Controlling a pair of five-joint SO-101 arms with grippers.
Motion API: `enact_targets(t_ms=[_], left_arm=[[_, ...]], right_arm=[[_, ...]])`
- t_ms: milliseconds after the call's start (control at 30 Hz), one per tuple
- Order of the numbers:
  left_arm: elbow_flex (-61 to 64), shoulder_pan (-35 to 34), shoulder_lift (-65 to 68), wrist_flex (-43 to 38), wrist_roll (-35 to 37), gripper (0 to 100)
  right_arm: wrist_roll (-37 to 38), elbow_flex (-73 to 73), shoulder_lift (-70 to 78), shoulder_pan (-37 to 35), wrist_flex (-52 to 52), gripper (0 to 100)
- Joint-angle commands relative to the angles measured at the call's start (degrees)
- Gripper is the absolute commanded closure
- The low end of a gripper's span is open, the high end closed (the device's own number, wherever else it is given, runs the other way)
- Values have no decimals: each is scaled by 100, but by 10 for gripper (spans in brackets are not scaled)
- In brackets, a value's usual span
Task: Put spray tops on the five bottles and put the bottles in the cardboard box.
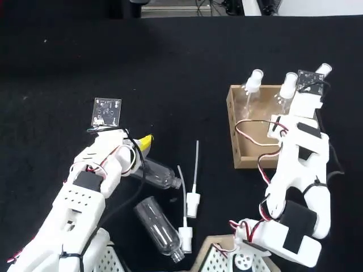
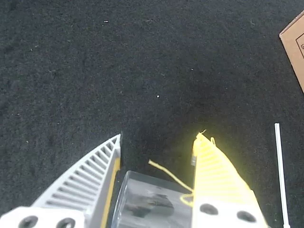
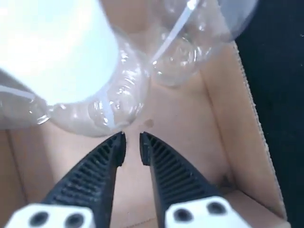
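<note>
A clear bottle without a top [image 1: 157, 173] lies on the black table, its base end [image 2: 151, 202] below the grey and yellow fingers of my left gripper [image 2: 158, 137], which is part open. A second bare bottle [image 1: 159, 228] lies nearer the front. Two white spray tops [image 1: 192, 203] [image 1: 185, 233] with long tubes lie beside them. Three bottles with spray tops [image 1: 253, 81] [image 1: 288, 84] [image 1: 323, 70] stand in the cardboard box [image 1: 237, 152]. My right gripper [image 3: 130, 137] is down inside the box below a topped bottle [image 3: 107, 102], its black fingers shut with nothing between them.
The right arm [image 1: 298, 153] stretches over the box's right side. A corner of the box [image 2: 295, 45] and a spray tube [image 2: 280, 171] lie ahead of the left gripper. The box wall [image 3: 247, 118] stands close beside the right gripper. Open black table stretches behind the left arm.
</note>
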Motion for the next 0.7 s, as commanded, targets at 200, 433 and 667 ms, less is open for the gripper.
enact_targets(t_ms=[200,433,667], left_arm=[[-163,31,-35,123,-9,771],[-1525,84,-26,2277,-1670,773],[-2220,330,88,3525,-3358,768]], right_arm=[[0,-31,-1525,53,1160,985],[44,-4,-3266,44,2664,984],[369,-4,-4303,35,3754,983]])
